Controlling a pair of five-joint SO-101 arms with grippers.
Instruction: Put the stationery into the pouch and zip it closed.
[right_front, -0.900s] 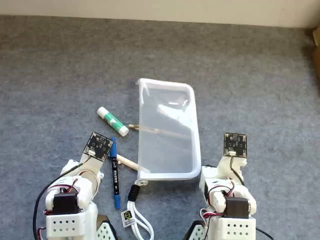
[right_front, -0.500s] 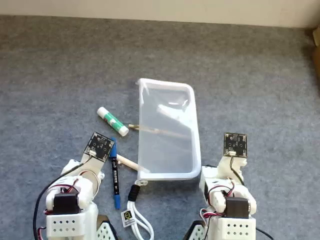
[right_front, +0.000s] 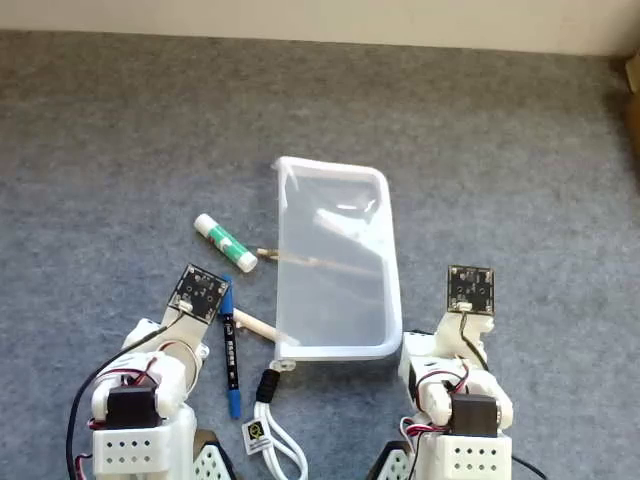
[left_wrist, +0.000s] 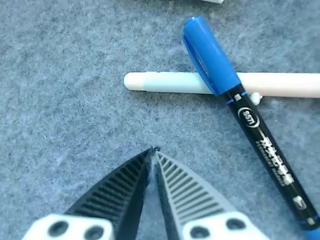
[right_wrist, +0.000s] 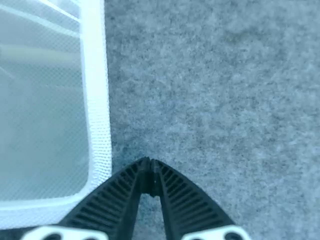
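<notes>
A translucent white pouch (right_front: 336, 262) lies flat mid-table, with a thin wooden stick (right_front: 268, 254) poking into its left side. To its left lie a white-and-green glue stick (right_front: 225, 243), a blue-capped black marker (right_front: 229, 346) and a cream pen (right_front: 254, 324). In the left wrist view the marker (left_wrist: 235, 95) crosses over the cream pen (left_wrist: 170, 82). My left gripper (left_wrist: 153, 150) is shut and empty just short of them. Beside the pouch's near right corner (right_wrist: 95, 100), my right gripper (right_wrist: 149, 161) is shut over bare carpet.
A white looped cord with a tag (right_front: 268, 428) and a black end piece (right_front: 268, 383) lies at the pouch's near left corner, between the two arm bases. Grey carpet (right_front: 480, 150) covers the table, open at the far side and right.
</notes>
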